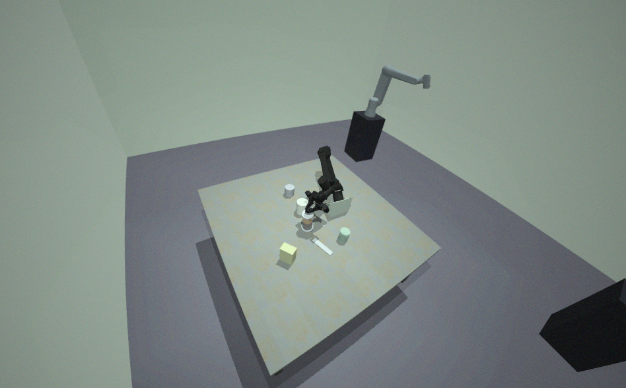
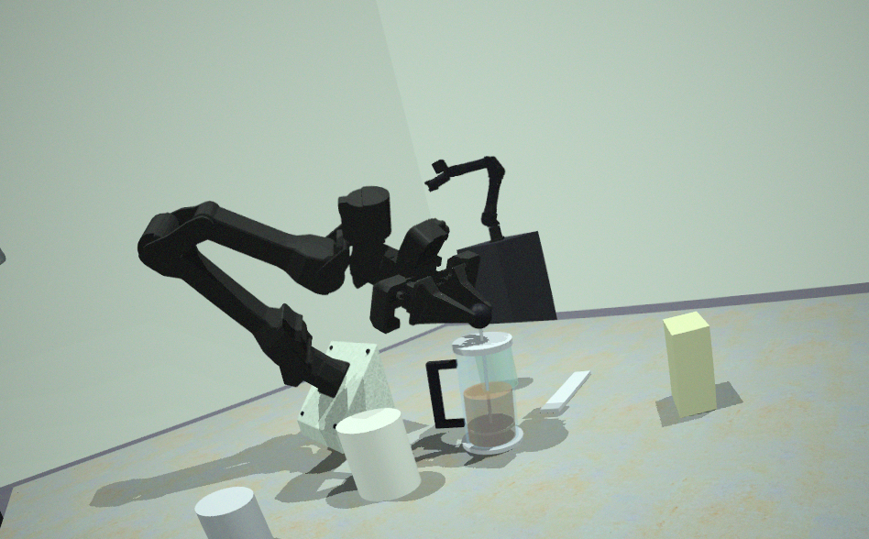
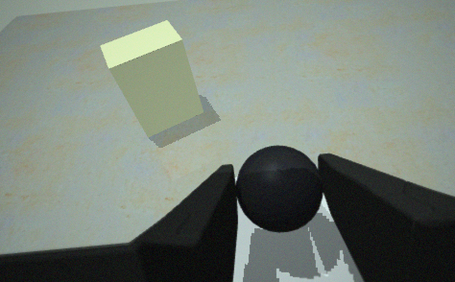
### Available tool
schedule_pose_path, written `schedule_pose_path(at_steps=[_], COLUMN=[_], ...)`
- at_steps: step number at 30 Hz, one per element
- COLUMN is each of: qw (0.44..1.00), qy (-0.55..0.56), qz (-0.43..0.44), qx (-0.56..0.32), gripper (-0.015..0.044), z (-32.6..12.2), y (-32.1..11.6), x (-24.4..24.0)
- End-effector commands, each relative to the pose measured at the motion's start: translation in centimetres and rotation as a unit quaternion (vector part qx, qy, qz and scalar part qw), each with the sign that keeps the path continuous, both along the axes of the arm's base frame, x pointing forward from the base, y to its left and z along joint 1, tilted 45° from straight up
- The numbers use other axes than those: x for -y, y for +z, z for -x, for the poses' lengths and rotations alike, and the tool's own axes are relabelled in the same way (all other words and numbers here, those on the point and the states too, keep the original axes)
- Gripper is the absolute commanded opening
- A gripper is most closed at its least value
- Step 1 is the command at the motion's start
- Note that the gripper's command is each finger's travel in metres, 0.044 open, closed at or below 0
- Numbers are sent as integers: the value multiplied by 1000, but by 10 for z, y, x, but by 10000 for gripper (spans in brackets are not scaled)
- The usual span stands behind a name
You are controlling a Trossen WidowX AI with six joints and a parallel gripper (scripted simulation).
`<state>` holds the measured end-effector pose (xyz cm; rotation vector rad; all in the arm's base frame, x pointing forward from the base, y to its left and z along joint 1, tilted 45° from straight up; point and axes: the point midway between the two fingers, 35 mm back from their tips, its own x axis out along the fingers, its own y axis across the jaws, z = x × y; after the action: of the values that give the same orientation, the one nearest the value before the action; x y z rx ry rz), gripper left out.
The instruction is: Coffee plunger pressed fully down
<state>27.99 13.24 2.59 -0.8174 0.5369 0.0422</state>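
The coffee press [image 1: 307, 223] [image 2: 489, 401] stands upright on the table, a clear beaker with brown liquid, a pale lid and a black handle towards the arm's base. My gripper [image 1: 308, 210] [image 2: 478, 315] [image 3: 275, 170] is shut on the plunger's round black knob [image 3: 279, 197], one finger on each side. The knob is just above the lid [image 2: 491, 342], with a short piece of rod between them. Inside, the rod runs down to a dark zone low in the liquid. The wrist view shows part of the lid below the knob; the beaker is hidden there.
A white cylinder [image 1: 301, 207] [image 2: 380, 458] stands near the press, another [image 1: 289, 191] [image 2: 234, 515] farther off. A green cylinder [image 1: 344, 235] is partly behind the press in the exterior view. A flat white bar [image 1: 323, 246] [image 2: 565, 391] and a yellow block [image 1: 287, 253] [image 2: 691, 371] [image 3: 159, 91] are beyond it.
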Motion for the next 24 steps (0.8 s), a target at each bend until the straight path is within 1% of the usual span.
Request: schedule_pose_path(at_steps=[1,10,22,24], qw=[1000,1000,1000,1000], qy=[-3,0,0,0], qz=[6,0,0,0], qx=[-5,0,0,0], gripper=[123,123,438,440], z=[0,0,0,0], y=[-3,0,0,0], x=[3,0,0,0])
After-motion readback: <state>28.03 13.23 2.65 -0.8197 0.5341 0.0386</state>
